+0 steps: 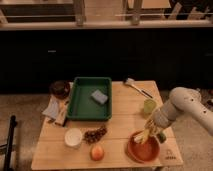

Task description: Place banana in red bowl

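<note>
The red bowl (144, 150) stands on the wooden table near the front right corner. My gripper (151, 129) hangs from the white arm (184, 104) just above the bowl's far rim. It is shut on the small pale yellow banana (143, 134), which dangles down over the bowl's far-left inside. A bit of dark green vegetable (161, 136) shows just right of the gripper, at the bowl's far right rim.
A yellow-green cup (149, 106) stands behind the gripper. A green tray (85, 100) with a grey sponge (99, 96) is at the middle. Also on the table: a white bowl (73, 137), grapes (95, 134), a peach-coloured fruit (97, 152), a dark glass bowl (60, 89) and a brush (137, 87).
</note>
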Controlling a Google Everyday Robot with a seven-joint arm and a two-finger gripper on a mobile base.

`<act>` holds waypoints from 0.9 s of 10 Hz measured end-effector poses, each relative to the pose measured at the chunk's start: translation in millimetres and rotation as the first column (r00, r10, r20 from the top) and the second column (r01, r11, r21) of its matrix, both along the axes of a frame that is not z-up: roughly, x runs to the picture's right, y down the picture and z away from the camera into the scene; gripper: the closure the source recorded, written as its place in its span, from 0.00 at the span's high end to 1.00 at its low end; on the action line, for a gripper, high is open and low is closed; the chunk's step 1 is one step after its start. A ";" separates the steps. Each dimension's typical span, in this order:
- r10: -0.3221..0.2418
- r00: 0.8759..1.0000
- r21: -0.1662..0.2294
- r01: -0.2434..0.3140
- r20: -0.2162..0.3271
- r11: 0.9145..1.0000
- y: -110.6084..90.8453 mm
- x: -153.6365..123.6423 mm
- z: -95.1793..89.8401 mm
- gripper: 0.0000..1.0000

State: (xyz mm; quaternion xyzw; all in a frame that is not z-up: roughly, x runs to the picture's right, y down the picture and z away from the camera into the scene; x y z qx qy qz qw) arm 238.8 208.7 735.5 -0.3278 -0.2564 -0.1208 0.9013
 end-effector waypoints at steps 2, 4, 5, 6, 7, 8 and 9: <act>-0.017 1.000 -0.009 0.017 0.007 1.000 2.6 0.9 0.6 0.05; -0.028 1.000 -0.011 0.028 0.013 1.000 2.7 -0.7 1.6 0.05; -0.032 0.999 -0.013 0.033 0.014 0.999 4.1 0.6 1.8 0.05; -0.041 0.999 -0.013 0.041 0.017 0.999 4.5 1.0 2.1 0.05; -0.049 0.999 -0.015 0.049 0.021 0.999 4.9 0.2 2.5 0.05; -0.058 0.998 -0.017 0.059 0.026 0.998 4.9 -1.4 3.0 0.05; -0.068 0.997 -0.017 0.069 0.029 0.997 5.0 -1.1 2.9 0.05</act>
